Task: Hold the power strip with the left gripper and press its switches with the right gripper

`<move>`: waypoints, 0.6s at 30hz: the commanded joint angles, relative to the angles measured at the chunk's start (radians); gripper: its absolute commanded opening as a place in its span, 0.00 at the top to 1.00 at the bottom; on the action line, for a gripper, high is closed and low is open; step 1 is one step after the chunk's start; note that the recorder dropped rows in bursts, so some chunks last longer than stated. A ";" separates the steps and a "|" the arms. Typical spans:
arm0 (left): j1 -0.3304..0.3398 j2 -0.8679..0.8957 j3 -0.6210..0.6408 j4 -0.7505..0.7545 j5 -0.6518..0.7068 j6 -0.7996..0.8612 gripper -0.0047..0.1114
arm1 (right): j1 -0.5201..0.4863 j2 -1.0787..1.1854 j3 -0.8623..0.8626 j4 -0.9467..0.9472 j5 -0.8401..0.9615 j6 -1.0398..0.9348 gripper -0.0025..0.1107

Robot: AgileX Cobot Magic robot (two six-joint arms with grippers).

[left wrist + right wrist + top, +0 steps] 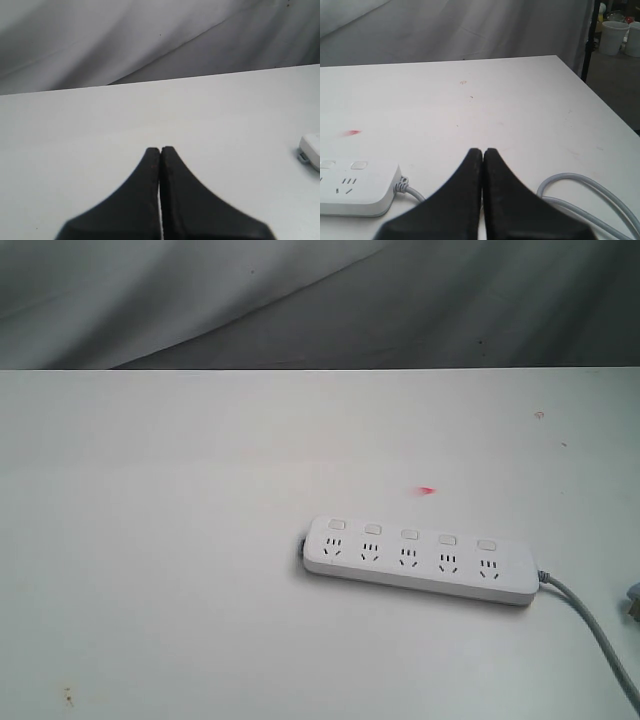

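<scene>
The white power strip (420, 561) lies flat on the white table, right of centre, its row of small switches (409, 534) along the far edge. A grey cable (600, 636) leaves its right end. Neither arm shows in the exterior view. In the left wrist view my left gripper (160, 149) is shut and empty above bare table, with one end of the power strip (311, 150) far off at the frame edge. My right gripper (483, 150) is shut and empty too, beside the cable end of the power strip (357, 189) and over the looping cable (580, 192).
A small red mark (427, 490) sits on the table behind the strip. A grey cloth backdrop (320, 300) hangs behind the table's far edge. The table's right edge (600, 100) drops off, with white buckets (614, 36) on the floor beyond.
</scene>
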 commanded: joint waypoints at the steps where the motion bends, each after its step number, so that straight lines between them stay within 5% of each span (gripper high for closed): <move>1: 0.016 -0.004 0.005 0.001 0.001 0.000 0.96 | 0.004 -0.003 0.004 0.001 -0.003 -0.003 0.98; 18: 0.016 -0.004 0.005 -0.003 0.001 0.000 0.96 | 0.004 -0.003 0.004 0.001 -0.003 -0.003 0.98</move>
